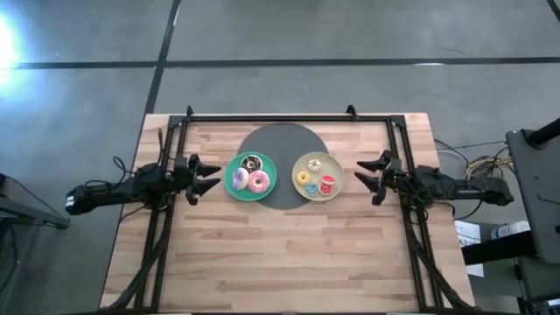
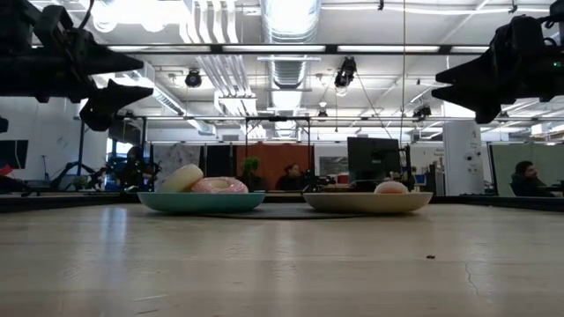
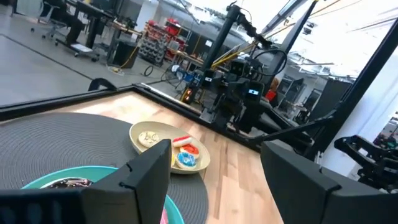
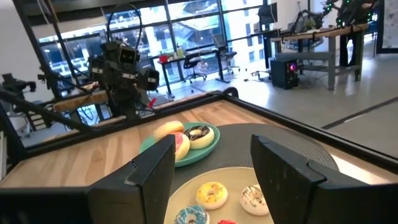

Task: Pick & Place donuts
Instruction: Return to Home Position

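The chocolate donut (image 1: 252, 164), the lilac donut (image 1: 239, 179) and the pink donut (image 1: 259, 182) are sitting together on the teal plate (image 1: 262, 197), just left of centre in the high view. The five tiny donuts (image 1: 311, 188) are lying on the beige plate (image 1: 332, 166) beside it, right of centre. Both plates are resting on the dark round mat (image 1: 282, 140), and no donut is showing on the bare table (image 1: 289, 254).

So the sorting is looking done, and the step in hand appears to be the return to rest. The left gripper (image 1: 208, 176) is hovering just left of the teal plate with its fingers part open, carrying nothing. The right gripper (image 1: 367, 175) is mirroring it, just right of the beige plate, also part open and empty. The low view is showing both raised well above the table top.

The next move is calling only for each arm to draw outward toward its own side, clear of the plates.
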Tool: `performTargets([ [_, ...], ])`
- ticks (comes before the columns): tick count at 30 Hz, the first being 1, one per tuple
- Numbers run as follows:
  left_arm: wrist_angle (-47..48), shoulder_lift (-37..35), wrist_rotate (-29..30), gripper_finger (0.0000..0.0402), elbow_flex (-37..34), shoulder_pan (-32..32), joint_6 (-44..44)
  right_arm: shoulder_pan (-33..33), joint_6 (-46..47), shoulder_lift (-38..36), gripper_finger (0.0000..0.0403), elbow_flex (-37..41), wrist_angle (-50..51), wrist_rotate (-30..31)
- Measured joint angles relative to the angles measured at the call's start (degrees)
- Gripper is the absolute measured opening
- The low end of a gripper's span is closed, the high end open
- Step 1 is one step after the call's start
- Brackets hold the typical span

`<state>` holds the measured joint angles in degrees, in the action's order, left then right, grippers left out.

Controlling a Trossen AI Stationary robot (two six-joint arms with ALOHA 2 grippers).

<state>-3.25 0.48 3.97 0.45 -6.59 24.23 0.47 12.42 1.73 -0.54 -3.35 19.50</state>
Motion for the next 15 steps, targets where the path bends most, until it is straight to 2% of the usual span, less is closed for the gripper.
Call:
performTargets([
  [15,1.0,-0.5,0.1,0.0223,-0.1,3.3,0.0,-0.1,-2.1,0.3,0.0201,0.0,-1.7,0.5],
])
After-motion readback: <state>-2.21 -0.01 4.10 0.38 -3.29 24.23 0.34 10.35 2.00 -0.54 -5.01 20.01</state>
